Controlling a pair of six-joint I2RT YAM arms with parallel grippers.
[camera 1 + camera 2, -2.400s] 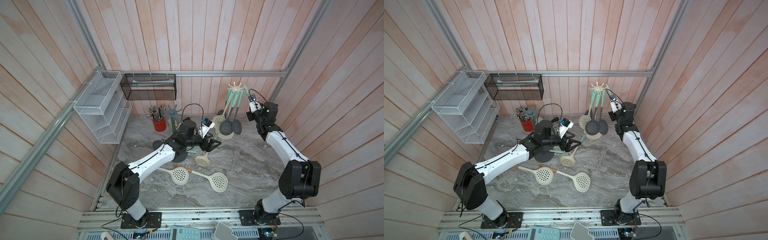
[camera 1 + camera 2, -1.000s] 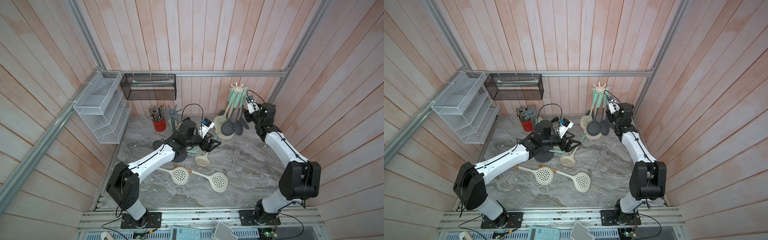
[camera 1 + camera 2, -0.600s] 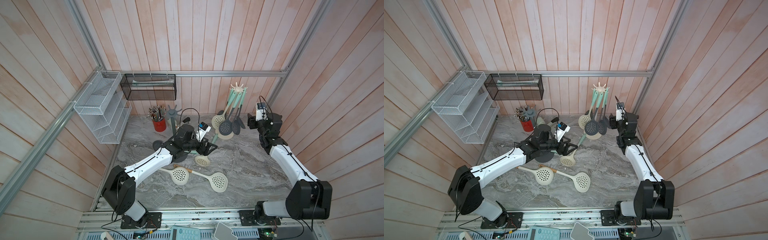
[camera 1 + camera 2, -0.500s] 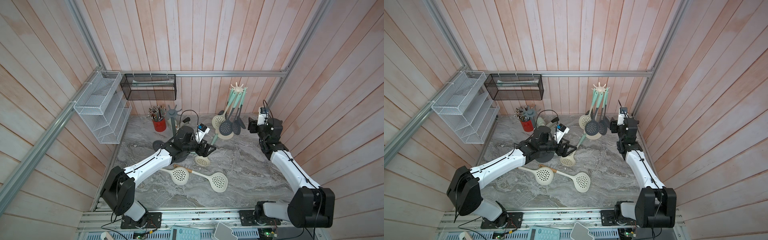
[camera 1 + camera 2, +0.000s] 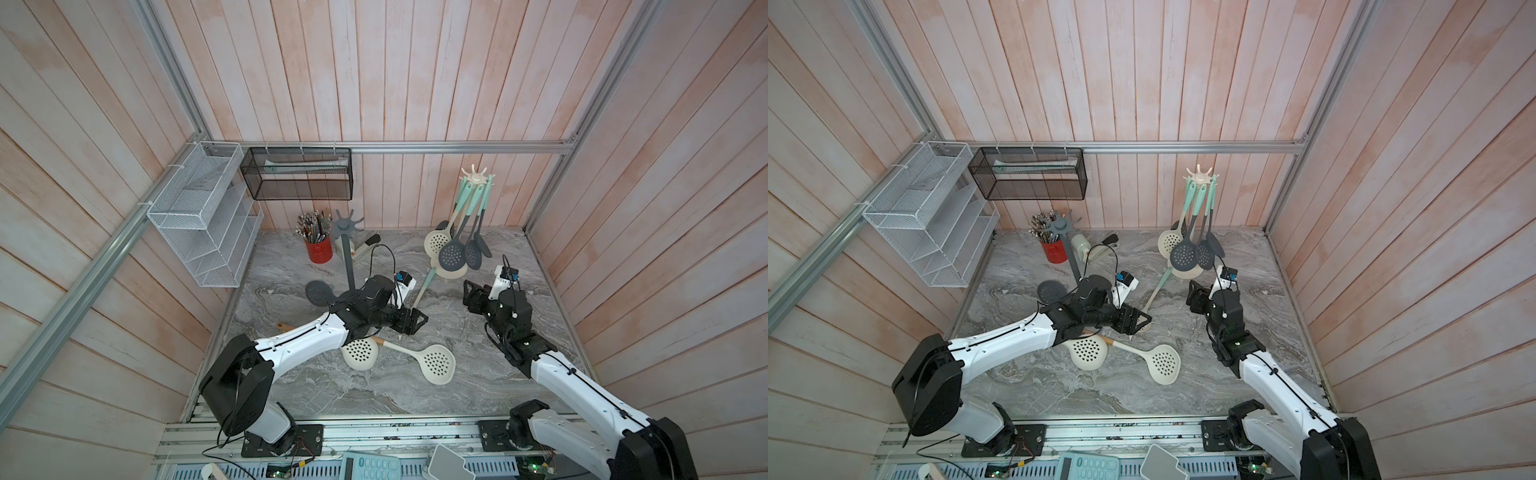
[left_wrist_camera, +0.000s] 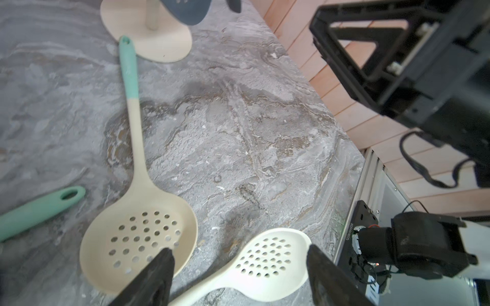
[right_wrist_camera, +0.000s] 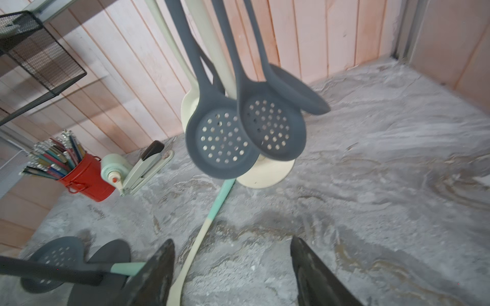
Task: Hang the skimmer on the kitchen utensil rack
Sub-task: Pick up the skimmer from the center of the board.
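Note:
The cream utensil rack (image 5: 475, 178) stands at the back right with several skimmers hanging from its hooks, dark grey ones (image 7: 221, 143) in front. A cream skimmer with a teal handle (image 6: 138, 233) lies on the marble, its handle end by the rack's base (image 6: 159, 45). A white skimmer (image 6: 265, 259) lies beside it, under my open, empty left gripper (image 6: 238, 251). In both top views that gripper (image 5: 415, 322) hovers low at mid-table. My right gripper (image 5: 471, 293) is open and empty, in front of the rack and below the hanging heads.
A grey rack (image 5: 348, 226) stands at the back left beside a red pencil cup (image 5: 319, 251) and a stapler (image 7: 144, 169). A dark grey skimmer (image 5: 319, 292) lies near its base. Wire baskets (image 5: 199, 216) hang on the left wall.
My right arm has drawn back from the top of the cream rack and come down toward the table, jaws wider. My left gripper has shifted slightly toward the front over the skimmers.

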